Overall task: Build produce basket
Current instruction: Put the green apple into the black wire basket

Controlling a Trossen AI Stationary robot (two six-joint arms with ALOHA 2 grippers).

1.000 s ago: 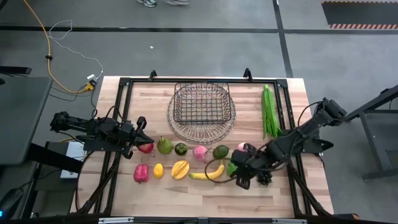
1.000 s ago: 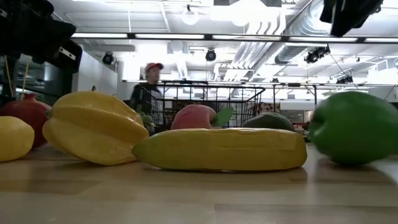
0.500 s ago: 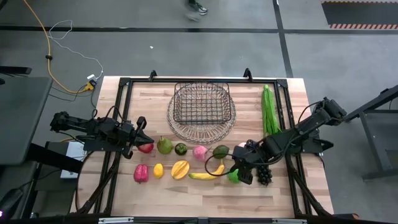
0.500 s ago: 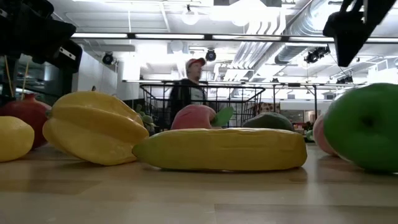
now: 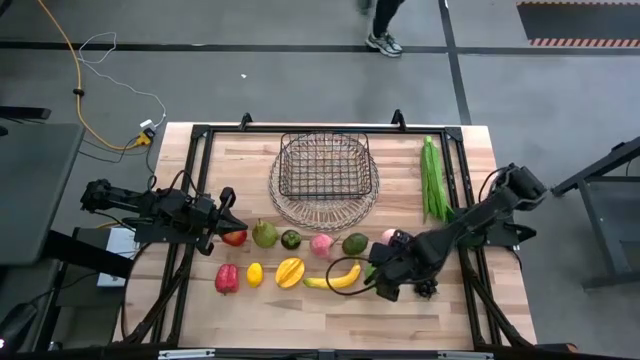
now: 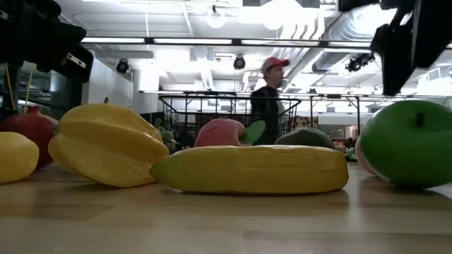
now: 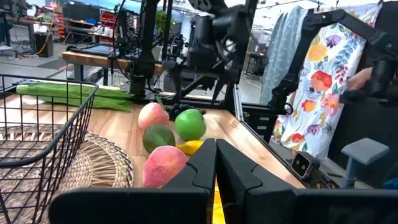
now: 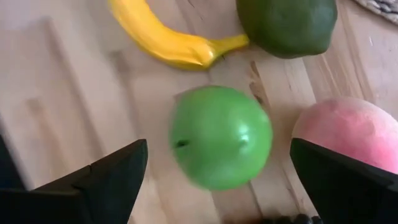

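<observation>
One basket (image 5: pixel 323 172), one banana (image 5: pixel 341 279), two pink peaches (image 5: pixel 321 244). Right gripper (image 8: pixel 211 180) wide open over green apple (image 8: pixel 221 137), holding nothing; left gripper (image 7: pixel 216 163) shut, empty. Low and high views show a person (image 6: pixel 268 99).

You are looking at a bright green apple (image 8: pixel 221 137) beside a yellow banana (image 8: pixel 171 38), a dark green avocado (image 8: pixel 287 25) and a pink peach (image 8: pixel 345 134). The basket (image 5: pixel 323 166) is showing dark wire over a paler woven base; the table (image 5: pixel 330 315) is showing light wood.
</observation>
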